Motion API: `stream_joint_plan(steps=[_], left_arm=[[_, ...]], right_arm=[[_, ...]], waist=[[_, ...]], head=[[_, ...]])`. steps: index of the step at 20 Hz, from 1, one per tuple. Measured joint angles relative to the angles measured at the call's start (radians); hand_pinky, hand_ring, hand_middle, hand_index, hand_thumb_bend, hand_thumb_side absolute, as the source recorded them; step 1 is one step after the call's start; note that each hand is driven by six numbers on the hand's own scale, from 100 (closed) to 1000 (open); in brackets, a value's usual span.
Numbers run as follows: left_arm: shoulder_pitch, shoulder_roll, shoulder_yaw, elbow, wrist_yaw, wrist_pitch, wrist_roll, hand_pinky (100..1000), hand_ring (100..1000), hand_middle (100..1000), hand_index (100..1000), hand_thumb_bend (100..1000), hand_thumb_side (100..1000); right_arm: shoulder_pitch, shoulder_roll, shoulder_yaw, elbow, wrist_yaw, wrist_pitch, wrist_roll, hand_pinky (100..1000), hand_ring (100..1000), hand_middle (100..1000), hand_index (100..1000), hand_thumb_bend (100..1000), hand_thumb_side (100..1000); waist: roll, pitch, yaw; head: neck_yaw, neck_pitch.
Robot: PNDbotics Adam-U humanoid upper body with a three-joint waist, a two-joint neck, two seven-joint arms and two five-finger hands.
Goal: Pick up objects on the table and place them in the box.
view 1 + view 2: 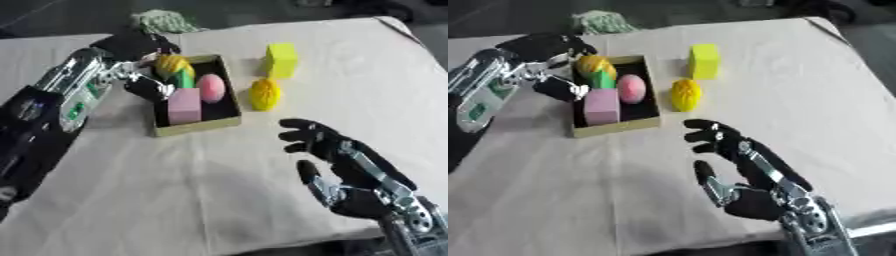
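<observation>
While the cloth-covered table [262, 200] carried everything, the shallow cardboard box [197, 126] already held a pink block [184, 106], pink egg [211, 87] and green piece [185, 79]. Left hand [147, 75] curled round a yellow-orange ridged ball [172, 63] at the box's far end: release step, I'd judge. Right hand [732, 150] sat spread, empty. Next: yellow foam block [282, 60], then yellow ridged ball [265, 94], both beside the box.

1. The left robot hand [144, 62] covers the box's [197, 126] left wall; whether its fingers touch the yellow-orange thing [172, 63] cannot be told.
2. A green thing [184, 78] shows only partly between its neighbours.
3. The right arm is cut off at the lower right corner.
4. The greenish bundle [163, 21] beyond the desk [350, 90] is too blurred to identify.
</observation>
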Motion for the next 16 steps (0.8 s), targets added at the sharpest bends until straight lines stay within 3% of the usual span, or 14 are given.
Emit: stream_joint_plan(steps=[4,5,6,7,8,16], left_arm=[[0.053,0.073,0.048,-0.1,0.061,-0.035,0.058,817,751,737,890,100,355],[0.073,0.088,0.063,-0.125,0.076,-0.042,0.072,817,747,723,882,100,395],[0.095,0.099,0.078,-0.148,0.091,-0.048,0.087,817,747,723,882,100,395],[0.117,0.108,0.093,-0.173,0.106,-0.051,0.102,818,742,703,872,100,476],[0.141,0.114,0.106,-0.197,0.121,-0.051,0.116,819,742,701,871,100,481],[0.335,0.052,0.16,-0.392,0.242,0.017,0.237,818,725,651,848,100,616]], right_arm=[[-0.007,-0.065,-0.019,-0.022,0.019,-0.019,-0.023,832,900,923,849,100,334],[-0.016,-0.085,-0.023,-0.025,0.028,-0.028,-0.028,832,900,922,856,100,315],[-0.026,-0.107,-0.027,-0.027,0.038,-0.039,-0.033,831,898,915,863,100,398],[-0.033,-0.129,-0.031,-0.029,0.049,-0.049,-0.037,830,898,919,870,100,286],[-0.039,-0.152,-0.032,-0.029,0.062,-0.058,-0.04,830,898,918,872,100,284],[-0.125,-0.342,-0.025,-0.023,0.175,-0.085,-0.056,829,898,919,922,100,213]], waist=[[-0.003,0.0,0.019],[-0.004,0.0,0.025],[-0.005,0.0,0.031],[-0.006,0.0,0.037],[-0.007,0.0,0.043],[-0.006,0.005,0.092]], head=[[-0.013,0.0],[-0.017,0.0],[-0.02,0.0],[-0.023,0.0],[-0.026,0.0],[-0.062,-0.001]])
